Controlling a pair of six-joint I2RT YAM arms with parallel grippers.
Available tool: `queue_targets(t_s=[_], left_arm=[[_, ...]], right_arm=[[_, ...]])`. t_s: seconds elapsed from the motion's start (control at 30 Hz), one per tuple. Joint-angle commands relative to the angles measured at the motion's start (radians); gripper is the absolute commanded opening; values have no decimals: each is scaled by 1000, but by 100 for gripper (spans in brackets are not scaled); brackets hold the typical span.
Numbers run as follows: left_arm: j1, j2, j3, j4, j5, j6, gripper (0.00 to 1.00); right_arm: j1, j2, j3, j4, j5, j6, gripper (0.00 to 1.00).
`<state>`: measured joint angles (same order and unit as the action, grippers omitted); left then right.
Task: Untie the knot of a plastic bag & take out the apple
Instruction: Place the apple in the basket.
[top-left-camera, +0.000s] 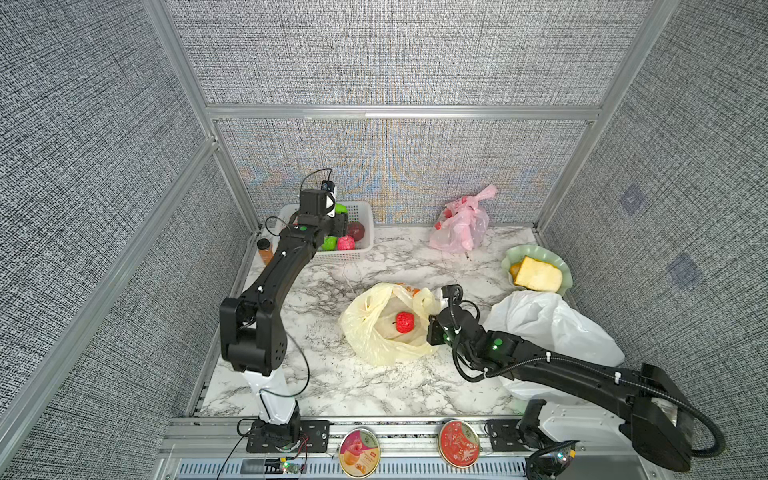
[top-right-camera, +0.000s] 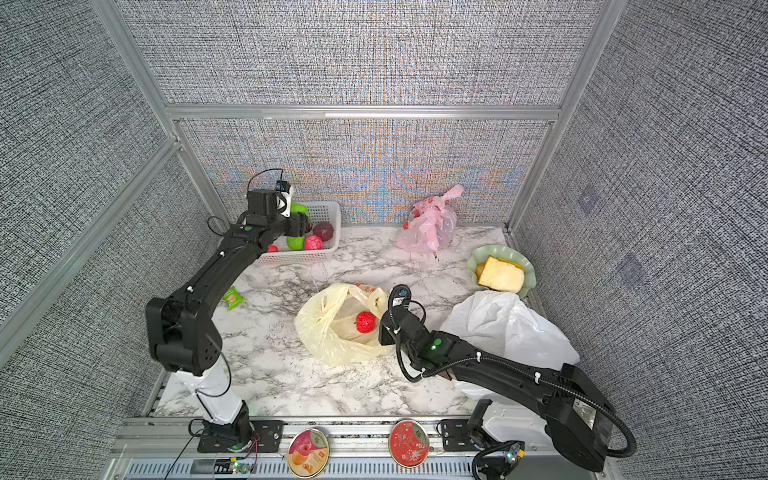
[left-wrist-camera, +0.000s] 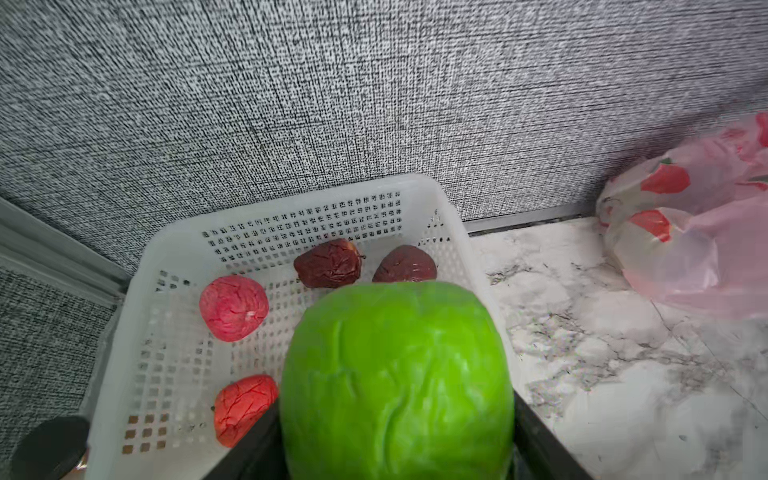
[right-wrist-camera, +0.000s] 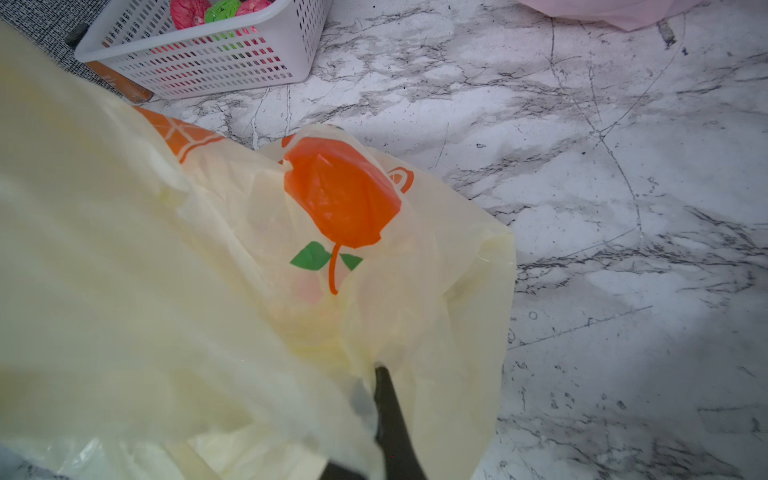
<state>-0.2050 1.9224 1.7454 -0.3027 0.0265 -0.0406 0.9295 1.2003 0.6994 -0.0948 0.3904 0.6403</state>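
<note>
Marble desk (top-left-camera: 332, 374): my left fingers (left-wrist-camera: 536, 440) were clamped on a green apple (left-wrist-camera: 395, 374) over the white basket (left-wrist-camera: 469, 232) at the far left corner. My right fingers (right-wrist-camera: 384, 390) were pinched together on the rim of the yellow bag (top-left-camera: 365, 328); it lay open mid-desk, the red apple (top-left-camera: 405, 322) lying loose inside.

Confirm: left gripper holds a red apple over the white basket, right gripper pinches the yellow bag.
Not red: the left wrist view shows the left gripper holding a green apple over the white basket. The right gripper does pinch the yellow bag.
</note>
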Motion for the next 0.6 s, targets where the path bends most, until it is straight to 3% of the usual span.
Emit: queue_targets(t_s=[0.0, 0.27, 0.57], left_arm=[[31, 127, 123, -11, -14, -25, 70], [117, 328, 324, -95, -124, -41, 75], [158, 311, 344, -126, -90, -61, 83]], right_arm=[[-5, -5, -3, -11, 27, -6, 0], [-18, -14, -37, -16, 40, -32, 0], [-25, 5, -18, -6, 22, -43, 0]])
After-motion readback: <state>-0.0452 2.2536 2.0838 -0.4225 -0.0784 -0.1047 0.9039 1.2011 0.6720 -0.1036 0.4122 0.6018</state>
